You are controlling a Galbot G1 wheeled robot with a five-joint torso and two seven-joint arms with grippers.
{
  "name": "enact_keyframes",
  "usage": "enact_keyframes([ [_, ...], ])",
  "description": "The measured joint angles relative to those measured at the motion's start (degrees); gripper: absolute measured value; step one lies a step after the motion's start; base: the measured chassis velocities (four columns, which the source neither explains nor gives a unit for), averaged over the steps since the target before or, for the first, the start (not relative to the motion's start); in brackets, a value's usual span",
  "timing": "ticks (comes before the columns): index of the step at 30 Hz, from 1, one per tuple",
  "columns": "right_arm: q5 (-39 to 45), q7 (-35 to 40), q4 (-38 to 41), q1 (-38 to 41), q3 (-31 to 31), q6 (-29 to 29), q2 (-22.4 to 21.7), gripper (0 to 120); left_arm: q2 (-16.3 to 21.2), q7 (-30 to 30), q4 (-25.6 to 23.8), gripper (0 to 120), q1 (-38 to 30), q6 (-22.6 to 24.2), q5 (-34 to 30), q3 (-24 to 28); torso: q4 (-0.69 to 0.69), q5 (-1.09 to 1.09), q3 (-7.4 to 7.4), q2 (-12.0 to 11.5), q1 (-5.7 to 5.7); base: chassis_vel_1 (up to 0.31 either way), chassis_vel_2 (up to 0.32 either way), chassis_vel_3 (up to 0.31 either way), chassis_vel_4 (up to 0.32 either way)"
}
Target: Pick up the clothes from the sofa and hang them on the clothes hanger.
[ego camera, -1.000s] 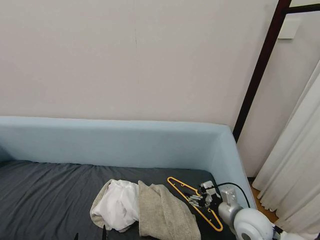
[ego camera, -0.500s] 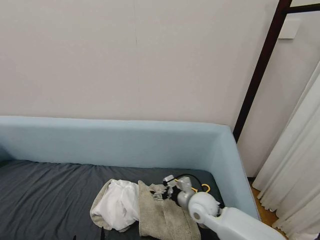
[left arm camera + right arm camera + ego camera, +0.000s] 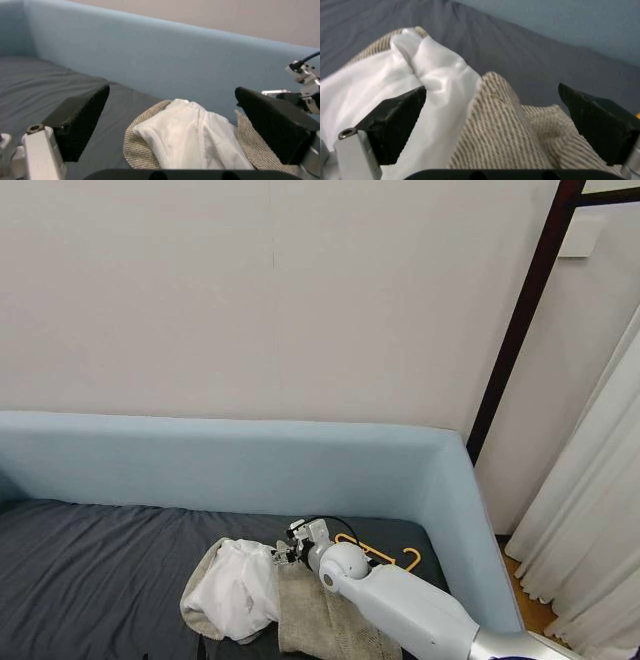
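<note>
Head view: right end effector point(image 3: 284, 552) sits low over the sofa point(image 3: 100, 570), where white garment point(image 3: 235, 592) meets beige knit point(image 3: 325, 620); orange hanger point(image 3: 390, 557) lies beyond the arm.
Left wrist view: left end effector point(image 3: 175, 112) is spread wide, facing both clothes.
Right wrist view: right end effector is spread wide astride the knit's fold.

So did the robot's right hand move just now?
Yes. The right gripper slid left, off the orange hanger, and now hovers open over the clothes.
</note>
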Motion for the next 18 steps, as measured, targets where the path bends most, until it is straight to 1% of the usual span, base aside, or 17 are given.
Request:
enact_keyframes([
  [2, -0.3, -0.1, -3.1, -0.4, 1.9, 0.3, 2.5, 92, 0.0, 0.0, 0.1, 99, 0.0, 0.0, 0.0, 0.0, 0.03, 0.01, 0.00, 0.0, 0.00, 0.000, 0.000, 0.000, 0.000],
  [5, -1.4, -0.7, -7.0, -0.4, 2.7, 1.0, 4.2, 82, 0.0, 0.0, 0.1, 99, 0.0, 0.0, 0.0, -0.2, 0.02, 0.01, 0.00, 0.0, 0.00, 0.000, 0.000, 0.000, 0.000],
  [11, -3.1, -1.2, -9.9, -0.9, 2.7, 1.8, 4.4, 78, 0.3, 0.0, 0.4, 99, -0.2, 0.0, 0.0, -0.2, 0.00, 0.01, 0.00, 0.0, 0.00, 0.000, 0.000, 0.000, 0.000],
  [15, -3.0, -1.8, -10.7, -1.3, 3.1, 1.9, 4.3, 62, 0.3, -0.2, 0.6, 99, -0.4, 0.0, 0.0, -0.3, 0.01, 0.02, 0.00, 0.0, 0.00, 0.000, 0.000, 0.000, 0.000],
  [17, -2.9, -1.9, -10.7, -1.4, 3.2, 1.8, 4.2, 60, 0.2, -0.3, 0.6, 99, -0.4, 0.0, 0.0, -0.3, 0.00, 0.02, -0.01, 0.0, 0.00, 0.000, 0.000, 0.000, 0.000],
  [18, -2.8, -2.1, -10.7, -1.5, 3.1, 1.7, 4.2, 54, 0.0, -0.3, 0.8, 99, -0.5, 0.0, 0.0, -0.3, 0.00, 0.02, -0.01, 0.0, 0.00, 0.000, 0.000, 0.000, 0.000],
])
